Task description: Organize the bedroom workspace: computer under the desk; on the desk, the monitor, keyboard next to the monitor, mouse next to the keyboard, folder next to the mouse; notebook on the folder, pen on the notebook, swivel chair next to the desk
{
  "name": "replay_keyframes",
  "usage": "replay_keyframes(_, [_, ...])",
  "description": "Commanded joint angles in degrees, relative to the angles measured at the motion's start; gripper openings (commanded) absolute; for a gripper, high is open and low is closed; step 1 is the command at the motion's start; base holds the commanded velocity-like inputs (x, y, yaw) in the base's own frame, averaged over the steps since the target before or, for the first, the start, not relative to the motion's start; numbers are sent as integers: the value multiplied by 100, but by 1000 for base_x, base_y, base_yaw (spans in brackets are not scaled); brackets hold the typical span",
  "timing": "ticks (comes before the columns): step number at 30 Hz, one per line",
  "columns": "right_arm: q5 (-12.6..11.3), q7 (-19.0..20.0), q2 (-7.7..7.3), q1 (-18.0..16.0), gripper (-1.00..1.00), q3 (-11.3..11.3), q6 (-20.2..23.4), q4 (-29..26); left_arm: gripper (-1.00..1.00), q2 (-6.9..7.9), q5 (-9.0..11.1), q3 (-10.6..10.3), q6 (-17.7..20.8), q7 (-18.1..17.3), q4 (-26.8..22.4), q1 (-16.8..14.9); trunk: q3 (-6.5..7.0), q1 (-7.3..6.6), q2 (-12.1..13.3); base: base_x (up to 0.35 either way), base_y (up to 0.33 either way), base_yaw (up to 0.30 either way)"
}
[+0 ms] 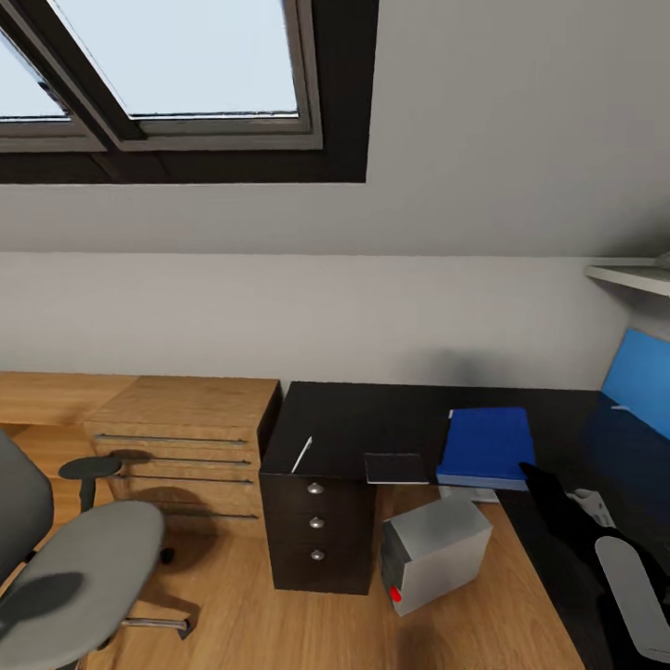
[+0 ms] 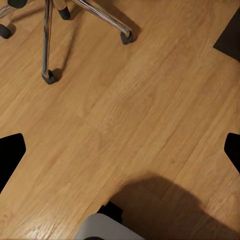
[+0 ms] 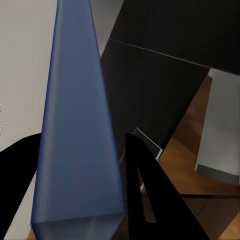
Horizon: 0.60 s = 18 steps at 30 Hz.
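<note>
Dark desk (image 1: 372,419) (wood floor (image 1: 279,623)) under skylight (image 1: 186,56).

The head view looks forward and down at the dark tabletop (image 1: 372,419) from above the swivel chair (image 1: 74,558). The left wrist view faces the floor (image 2: 130,115) near that chair's base (image 2: 50,30). The right wrist view sits close against the blue folder (image 3: 75,125), with the computer (image 3: 220,130) beside the tabletop shared with the head view.

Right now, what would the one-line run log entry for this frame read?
right gripper: shut on blue folder | folder: over desk | pen: on desk | computer: on floor beside desk | swivel chair: seat bare
</note>
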Motion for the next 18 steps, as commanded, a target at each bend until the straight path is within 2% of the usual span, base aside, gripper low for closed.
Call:
replay_keyframes(1, [-42,-22,0,-6,-100,-2,19,-9,100,5,62,-46,-33,38,-1,-4,-10,2,-9,0,0,-57])
replay_keyframes(8, [2,274,3,-6,-100,37,-11,-1,100,5,69,-46,-30,38,1,-4,-10,2,-9,0,0,-21])
replay_keyframes(12, [63,310,20,-15,-100,101,-399,144,100,-47,65,-52,-30,38,64,-4,-10,2,-9,0,0,-3])
replay_keyframes(14, [71,310,198,-94,-100,301,-1359,414,100,-117,57,-68,-35,38,136,-4,-10,2,-9,0,0,0])
replay_keyframes(15, [81,307,376,-266,-100,446,-2074,677,100,-134,54,-78,-39,38,155,-4,-10,2,-9,0,0,0])
replay_keyframes(17, [91,306,519,-641,-100,566,-2924,1140,100,-145,50,-85,-46,38,167,-4,-10,2,-9,0,0,0])
replay_keyframes(18, [102,307,586,-980,-100,619,-3518,1651,100,-150,51,-88,-99,38,172,-4,-10,2,-9,0,0,0])
